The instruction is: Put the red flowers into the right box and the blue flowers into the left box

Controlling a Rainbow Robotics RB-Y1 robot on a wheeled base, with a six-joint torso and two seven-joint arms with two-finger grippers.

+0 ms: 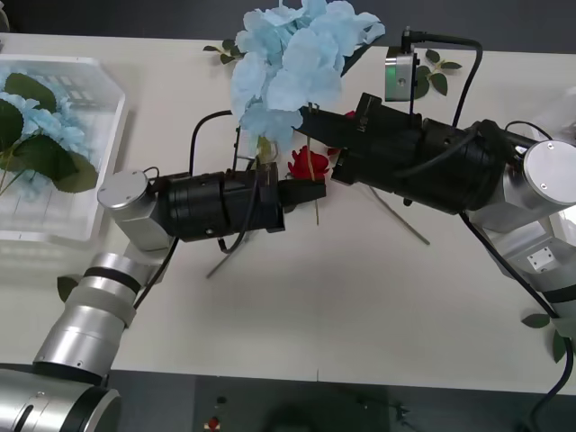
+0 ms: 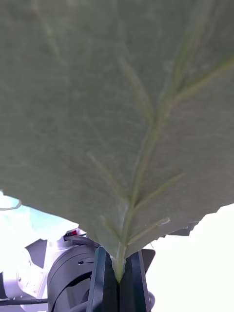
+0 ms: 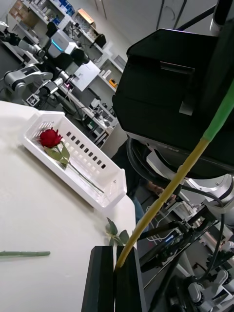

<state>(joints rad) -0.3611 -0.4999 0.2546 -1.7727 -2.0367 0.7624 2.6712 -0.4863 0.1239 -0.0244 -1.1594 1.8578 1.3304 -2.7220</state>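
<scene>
White tabletop (image 1: pixel 360 306) carries the work: one blue flower (image 1: pixel 292 63) is gripped by both tools, left tool (image 1: pixel 310 191) closed on its stem, right tool (image 1: pixel 310 117) closed on a leaf. Next, release by the right tool and transport to the left box (image 1: pixel 99 135) seem required.

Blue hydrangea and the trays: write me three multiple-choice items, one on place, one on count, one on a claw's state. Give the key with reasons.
1. Where is the blue hydrangea cluster?
A. In the left tray
B. In the slotted tray
C. Held up over the middle of the table

2. How many blooms lie in the white slotted tray?
A. One
B. None
C. Three

3. The left claw is:
A. wide open
B. shut on the hydrangea stem
C. shut on a rose

Key:
1. C: the right claw pinches its leaf, and the cluster stands above the table.
2. A: a single red rose lies there.
3. B: its fingers press together on the stem.
</scene>
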